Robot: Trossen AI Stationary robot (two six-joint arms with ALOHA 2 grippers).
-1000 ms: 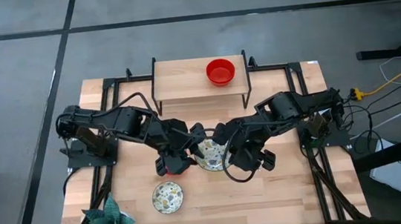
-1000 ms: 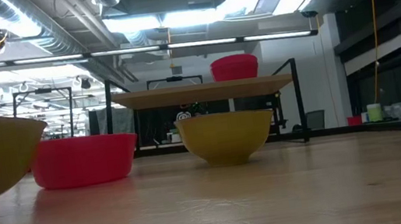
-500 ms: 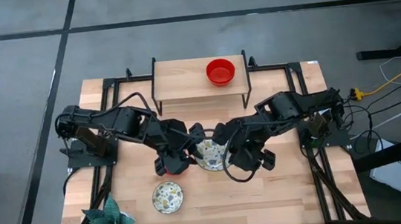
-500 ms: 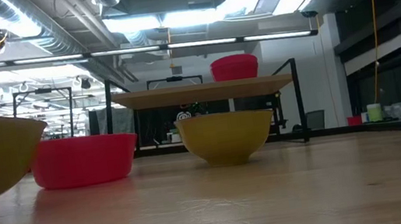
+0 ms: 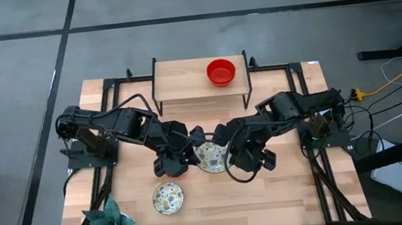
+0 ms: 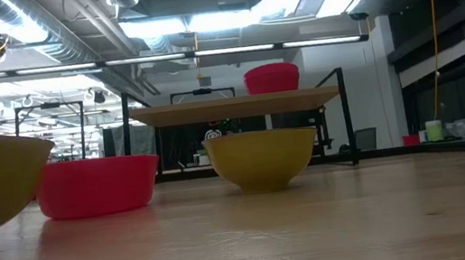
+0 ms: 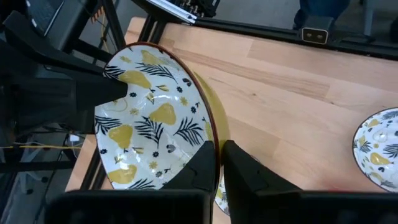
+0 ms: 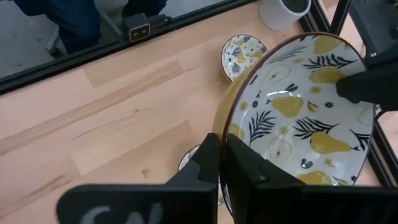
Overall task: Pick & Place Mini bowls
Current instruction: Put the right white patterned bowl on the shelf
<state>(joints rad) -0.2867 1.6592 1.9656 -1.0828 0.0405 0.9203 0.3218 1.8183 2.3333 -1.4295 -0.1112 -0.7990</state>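
A mini bowl (image 5: 210,156), white inside with yellow pears and dark leaves and yellow outside, sits at the table's centre between both grippers. My left gripper (image 5: 196,155) is shut on its left rim, my right gripper (image 5: 225,154) on its right rim. A second patterned bowl (image 5: 169,198) rests on its base nearer the near edge. Another patterned bowl (image 7: 218,194) shows just beneath the held one. A red bowl (image 5: 221,71) stands on the raised shelf. The low view shows yellow bowls (image 6: 261,158) and a red bowl (image 6: 99,185) on the table, but no gripper. My left gripper (image 7: 219,152) pinches the bowl's rim (image 7: 210,134) on its left side, one finger (image 7: 199,167) inside and one outside, slanting down from the table's left. The bowl is tilted, above another bowl. My right gripper (image 8: 222,146) pinches the opposite rim (image 8: 219,121), one finger (image 8: 249,168) inside and one outside, slanting down from the table's right.
A teal leafy object (image 5: 110,221) lies at the near left corner. The wooden shelf (image 5: 183,84) on a black frame stands at the far edge. A white cup (image 8: 286,6) shows in the right wrist view. Bare wood lies near the right and near edges.
The left gripper has closed from partly open in the last second. The held bowl stays at the table's centre between both grippers.
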